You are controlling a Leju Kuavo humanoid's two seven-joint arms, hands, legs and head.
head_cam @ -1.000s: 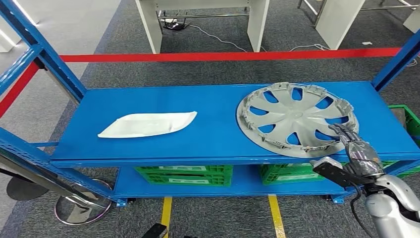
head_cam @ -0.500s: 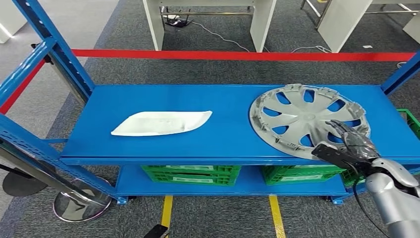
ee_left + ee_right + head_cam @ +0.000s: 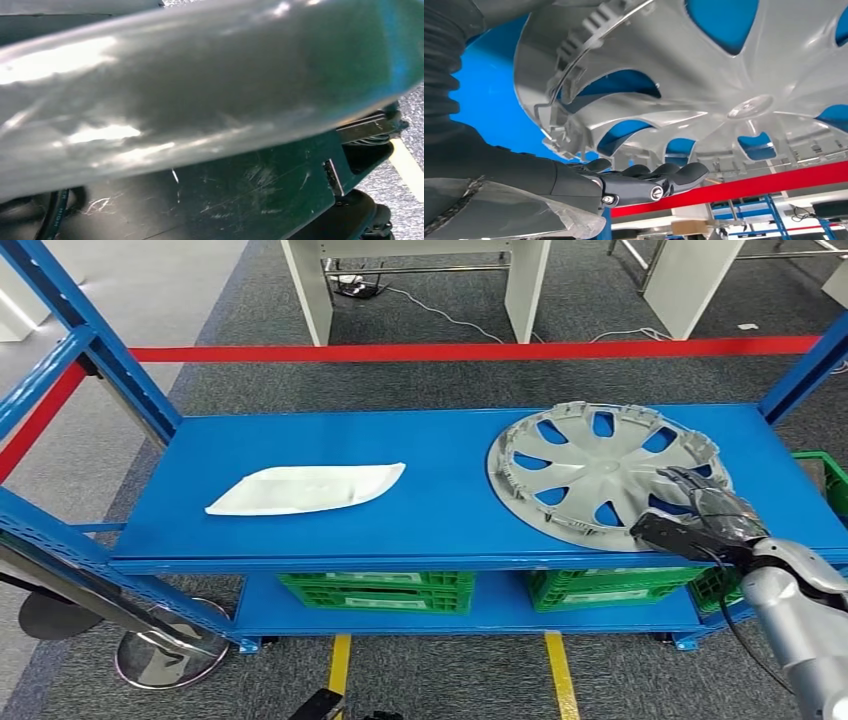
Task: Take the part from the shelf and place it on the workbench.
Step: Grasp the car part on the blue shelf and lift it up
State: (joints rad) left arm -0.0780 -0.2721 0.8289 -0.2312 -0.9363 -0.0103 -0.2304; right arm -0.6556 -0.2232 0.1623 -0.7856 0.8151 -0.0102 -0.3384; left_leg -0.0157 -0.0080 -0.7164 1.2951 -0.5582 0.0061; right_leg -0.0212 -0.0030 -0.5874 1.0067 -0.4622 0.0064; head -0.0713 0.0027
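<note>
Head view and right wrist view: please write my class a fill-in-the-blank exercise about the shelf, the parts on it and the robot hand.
1. The grey wheel cover lies on the ____ shelf.
2. The right robot hand reaches the wheel cover at its ____ edge.
3. The white part lies to the ____ of the wheel cover.
4. Under the shelf stand ____ crates.

Missing words: blue; near; left; green

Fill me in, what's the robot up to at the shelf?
It is picking the hubcap off the blue shelf. The right hand is at the hubcap's near rim, fingers lying on the rim and thumb out in front of it; whether it has a firm grip is unclear. The hubcap lies flat on the shelf. A white part lies flat to the left, untouched. Green crates sit on the lower level.
</note>
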